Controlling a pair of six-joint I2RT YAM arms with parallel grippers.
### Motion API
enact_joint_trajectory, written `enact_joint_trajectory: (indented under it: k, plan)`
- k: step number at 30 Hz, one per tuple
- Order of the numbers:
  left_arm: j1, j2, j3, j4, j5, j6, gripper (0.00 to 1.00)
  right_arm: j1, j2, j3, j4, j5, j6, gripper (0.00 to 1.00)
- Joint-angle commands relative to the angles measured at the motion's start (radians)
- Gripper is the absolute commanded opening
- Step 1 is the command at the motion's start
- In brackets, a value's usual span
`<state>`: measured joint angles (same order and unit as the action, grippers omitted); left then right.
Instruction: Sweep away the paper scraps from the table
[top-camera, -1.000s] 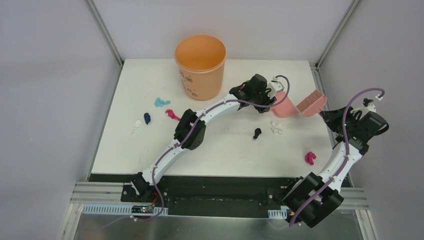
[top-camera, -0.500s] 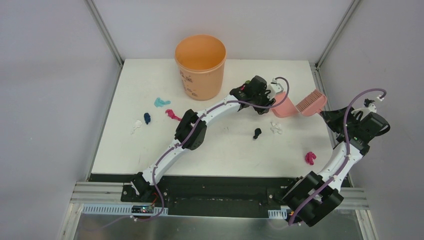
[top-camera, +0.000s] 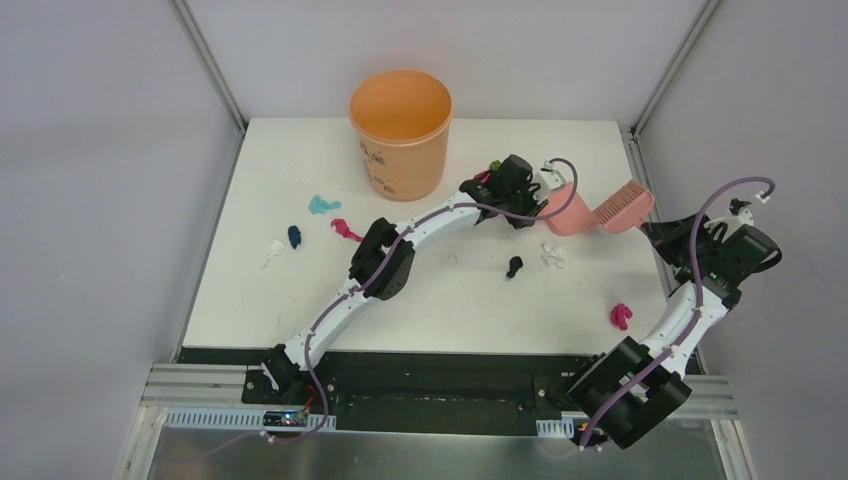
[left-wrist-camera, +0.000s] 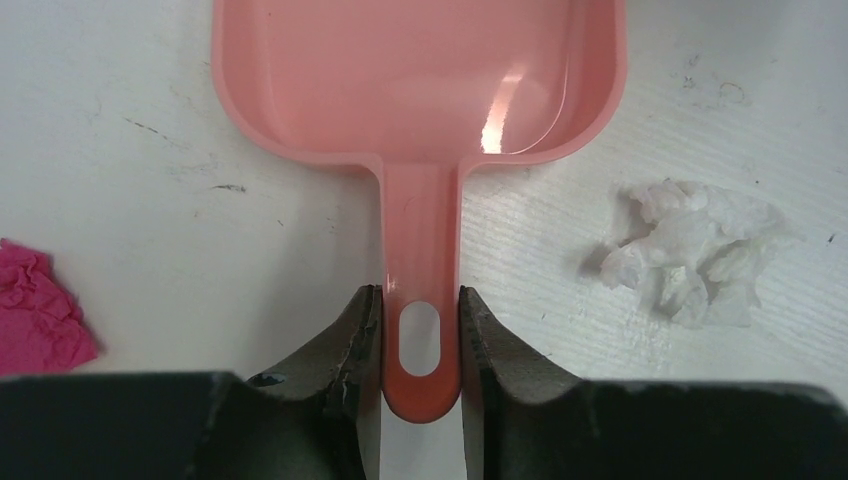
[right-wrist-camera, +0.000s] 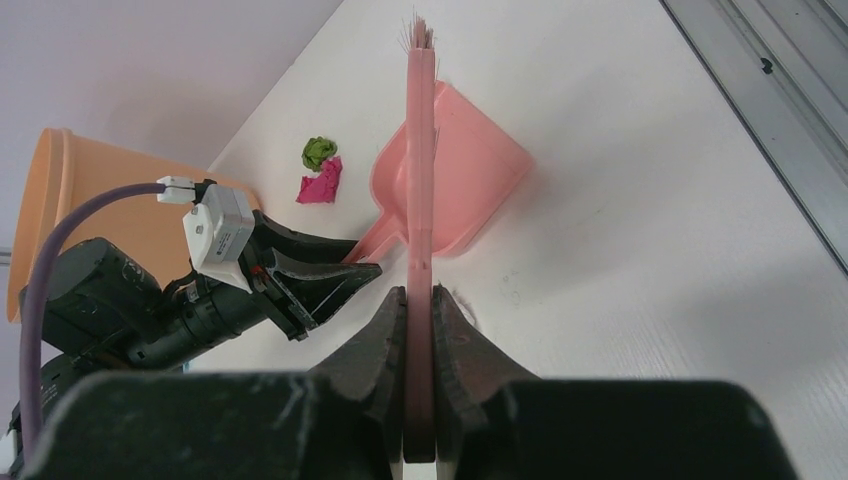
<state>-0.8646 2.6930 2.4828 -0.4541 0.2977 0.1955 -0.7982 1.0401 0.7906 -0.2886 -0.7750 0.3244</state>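
My left gripper (top-camera: 533, 199) is shut on the handle of the pink dustpan (top-camera: 568, 212), which lies flat on the table (top-camera: 450, 300). In the left wrist view the gripper (left-wrist-camera: 420, 300) pinches the handle; a white wad (left-wrist-camera: 690, 250) lies right of the dustpan (left-wrist-camera: 420, 80) and a magenta scrap (left-wrist-camera: 35, 320) left. My right gripper (top-camera: 655, 228) is shut on the pink brush (top-camera: 622, 207), held just right of the pan. Scraps lie about: black (top-camera: 514, 266), white (top-camera: 551, 255), magenta (top-camera: 620, 316), green (top-camera: 494, 165), teal (top-camera: 322, 204), dark blue (top-camera: 294, 236).
The orange bucket (top-camera: 400, 130) stands at the back, left of the dustpan. A magenta scrap (top-camera: 345, 229) and a white one (top-camera: 273, 250) lie at the left. In the right wrist view the brush (right-wrist-camera: 420, 180) stands edge-on over the dustpan (right-wrist-camera: 470, 170), with the green scrap (right-wrist-camera: 318, 152) beyond.
The left gripper has dipped slightly, uncovering the green scrap. The right arm and brush have barely moved.
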Motion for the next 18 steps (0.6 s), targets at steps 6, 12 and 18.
enact_joint_trajectory:
  k: [6,12,18]
  plan:
    - [-0.003,-0.312,-0.179,-0.039,-0.132,0.057,0.00,-0.020,-0.018,-0.001,0.080,-0.046,0.027,0.00]
    - [0.001,-0.605,-0.476,-0.149,-0.217,-0.039,0.00,-0.021,-0.107,-0.030,0.155,-0.087,0.079,0.00]
    - [0.001,-0.948,-0.837,-0.161,-0.275,-0.101,0.00,-0.020,-0.178,-0.060,0.195,-0.073,0.108,0.00]
